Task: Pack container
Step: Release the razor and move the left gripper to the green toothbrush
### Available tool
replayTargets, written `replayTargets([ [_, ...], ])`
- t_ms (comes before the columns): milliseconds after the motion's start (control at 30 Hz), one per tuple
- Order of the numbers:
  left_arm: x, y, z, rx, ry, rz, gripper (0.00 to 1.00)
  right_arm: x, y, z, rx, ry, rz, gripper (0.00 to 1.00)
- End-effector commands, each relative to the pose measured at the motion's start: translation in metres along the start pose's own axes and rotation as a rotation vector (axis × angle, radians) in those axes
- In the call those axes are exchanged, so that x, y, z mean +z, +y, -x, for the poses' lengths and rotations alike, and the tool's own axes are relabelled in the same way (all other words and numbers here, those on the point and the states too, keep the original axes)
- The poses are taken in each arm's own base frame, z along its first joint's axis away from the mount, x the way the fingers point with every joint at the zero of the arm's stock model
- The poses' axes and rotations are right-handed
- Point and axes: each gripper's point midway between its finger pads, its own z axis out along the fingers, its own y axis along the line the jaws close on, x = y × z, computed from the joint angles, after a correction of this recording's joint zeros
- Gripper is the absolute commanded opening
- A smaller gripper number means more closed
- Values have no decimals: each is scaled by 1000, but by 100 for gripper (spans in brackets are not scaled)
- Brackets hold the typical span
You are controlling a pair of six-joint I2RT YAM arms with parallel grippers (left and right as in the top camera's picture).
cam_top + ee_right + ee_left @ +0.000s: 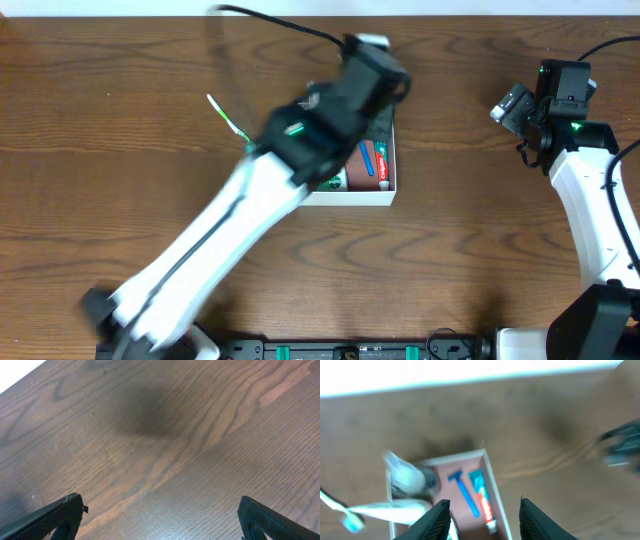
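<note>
Jaws of the left gripper [483, 510] stand apart, holding nothing, above the container [352, 197], which sits on the table [120, 120] midway across, toward its far edge, with a blue razor [464, 492] and a toothpaste tube [484, 502] inside. The right gripper [160, 502] gapes wide near the table's right edge.

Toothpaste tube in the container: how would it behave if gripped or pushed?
The toothpaste tube looks slim, so probably light. Lying flat between the container wall and the blue razor, it likely slides rather than rolls.
</note>
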Motion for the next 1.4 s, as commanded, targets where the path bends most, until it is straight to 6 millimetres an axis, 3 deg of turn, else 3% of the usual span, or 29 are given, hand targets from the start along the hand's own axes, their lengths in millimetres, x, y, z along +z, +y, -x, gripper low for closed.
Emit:
replayTargets([
  [0, -48, 13, 25, 32, -101, 9, 45, 2, -3, 2, -7, -1, -10, 99],
  [100, -72, 58, 35, -1, -154, 167, 47, 2, -3, 2, -7, -1, -9, 99],
  [200, -74, 108, 31, -38, -117, 314, 51, 2, -3, 2, -7, -1, -9, 99],
  [233, -72, 116, 29, -46, -104, 335, 52, 2, -3, 2, -7, -1, -9, 99],
  [367, -47, 172, 16, -125, -17, 473, 52, 2, -3, 2, -7, -1, -10, 99],
  [533, -10, 225, 1, -246, 66, 588, 52, 2, -3, 2, -7, -1, -9, 99],
  [767, 58, 273, -43, -352, 260, 570, 52, 2, -3, 2, -7, -1, -9, 99],
  [933, 96, 294, -74, -436, 366, 521, 52, 2, -3, 2, -7, -1, -9, 99],
  [1067, 114, 310, -97, -490, 427, 550, 52, 2, -3, 2, -7, -1, -9, 99],
  [1367, 148, 315, -138, -530, 534, 554, 52, 2, -3, 2, -7, -1, -9, 99],
])
